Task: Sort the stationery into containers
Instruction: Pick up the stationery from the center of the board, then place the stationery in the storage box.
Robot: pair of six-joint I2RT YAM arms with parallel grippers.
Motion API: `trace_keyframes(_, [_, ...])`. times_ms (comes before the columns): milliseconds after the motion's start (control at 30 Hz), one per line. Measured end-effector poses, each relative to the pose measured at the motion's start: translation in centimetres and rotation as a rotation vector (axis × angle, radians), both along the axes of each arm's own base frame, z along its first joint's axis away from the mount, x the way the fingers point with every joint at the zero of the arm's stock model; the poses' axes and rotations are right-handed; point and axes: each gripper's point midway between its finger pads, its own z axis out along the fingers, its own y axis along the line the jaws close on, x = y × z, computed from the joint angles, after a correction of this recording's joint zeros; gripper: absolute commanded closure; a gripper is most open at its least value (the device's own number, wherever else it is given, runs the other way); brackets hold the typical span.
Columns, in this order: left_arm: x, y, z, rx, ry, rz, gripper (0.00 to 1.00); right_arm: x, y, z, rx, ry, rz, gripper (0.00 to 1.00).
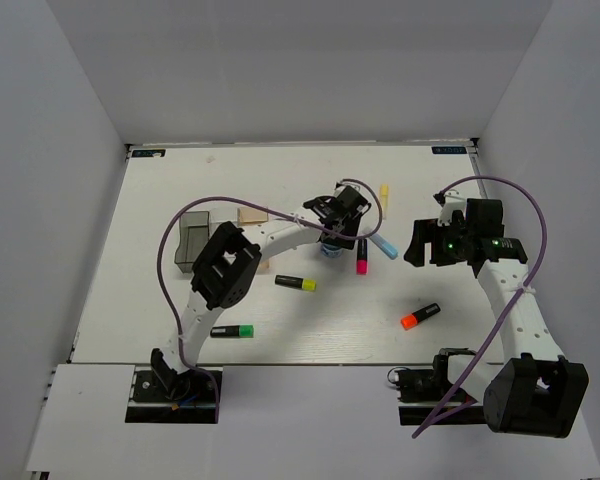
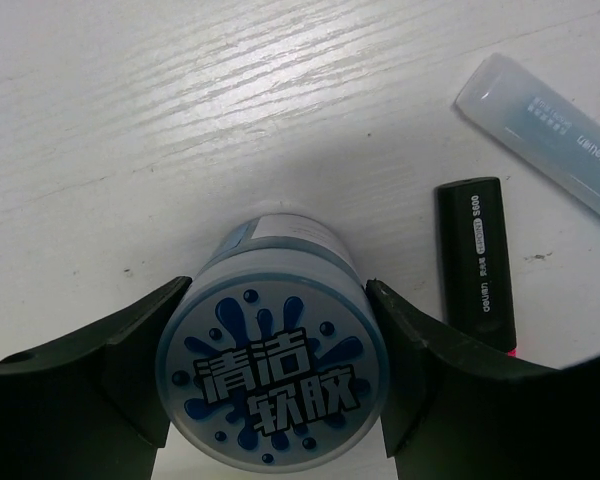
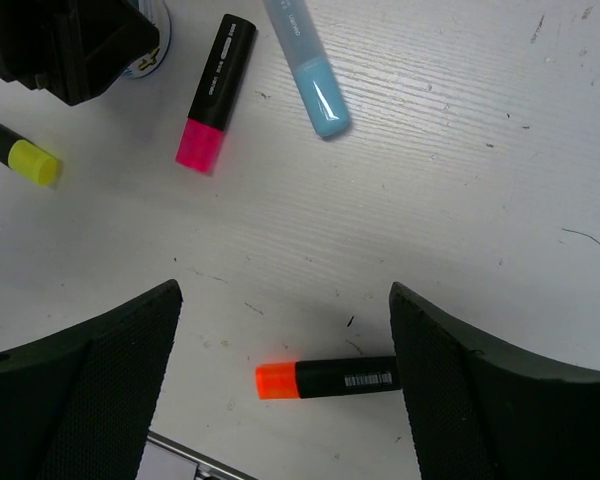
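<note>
My left gripper [image 2: 278, 288] is shut on the round blue-white jar [image 2: 275, 372], its fingers pressed against both sides, at the table's middle [image 1: 335, 228]. A pink-ended highlighter [image 2: 476, 262] and a light blue one [image 2: 550, 140] lie just right of it. My right gripper [image 3: 283, 295] is open and empty above the table [image 1: 420, 245]; the orange-ended highlighter [image 3: 325, 378] lies below it, between the fingers. The dark grey box [image 1: 192, 240] and the amber box [image 1: 252, 215] stand at the left; the left arm hides part of the amber one.
A yellow-ended highlighter [image 1: 295, 283] and a green-ended one [image 1: 232, 331] lie in front of the left arm. A pale yellow one [image 1: 385, 191] lies at the back. The pink [image 3: 212, 95] and light blue [image 3: 310, 75] ones show in the right wrist view.
</note>
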Motion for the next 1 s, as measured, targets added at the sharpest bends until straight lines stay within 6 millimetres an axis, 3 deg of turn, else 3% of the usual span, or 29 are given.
trace_keyframes(100, [-0.5,0.8,0.2,0.013,0.005,-0.001,1.0,0.0,0.0,0.0,-0.002,-0.002,0.003,0.46])
trace_keyframes(133, [-0.8,1.1,0.4,0.021,0.006,-0.002,1.0,0.0,0.1,0.0,0.003,-0.001,0.001,0.65])
trace_keyframes(200, [-1.3,2.2,1.4,0.035,0.007,-0.003,1.0,0.0,0.1,0.1,0.003,-0.004,0.008,0.77])
trace_keyframes(300, [-1.9,3.9,5.6,0.017,-0.026,-0.003,1.0,0.0,0.2,0.1,0.008,-0.003,0.011,0.77])
trace_keyframes(400, [-2.0,6.4,12.2,-0.054,-0.114,0.018,1.0,0.0,0.3,0.1,0.014,-0.004,0.017,0.75])
trace_keyframes(500, [-1.9,10.8,19.2,-0.127,-0.238,0.082,1.0,-0.1,0.4,0.1,0.018,-0.004,0.021,0.74])
trace_keyframes(600, [-2.3,16.6,22.6,-0.149,-0.318,0.184,1.0,-0.1,0.5,0.1,0.019,-0.004,0.025,0.73])
trace_keyframes(667, [-2.9,21.3,22.4,-0.124,-0.332,0.276,1.0,-0.1,0.5,0.1,0.023,-0.003,0.028,0.73])
trace_keyframes(767, [-3.4,27.4,19.7,-0.044,-0.281,0.414,1.0,-0.1,0.8,0.2,0.034,-0.003,0.036,0.73])
trace_keyframes(867, [-3.8,31.3,16.5,0.019,-0.202,0.507,1.0,-0.2,0.9,0.1,0.041,0.003,0.041,0.73])
trace_keyframes(1000, [-4.2,34.0,14.0,0.036,-0.118,0.574,1.0,-0.2,0.9,-0.1,0.043,0.009,0.042,0.71])
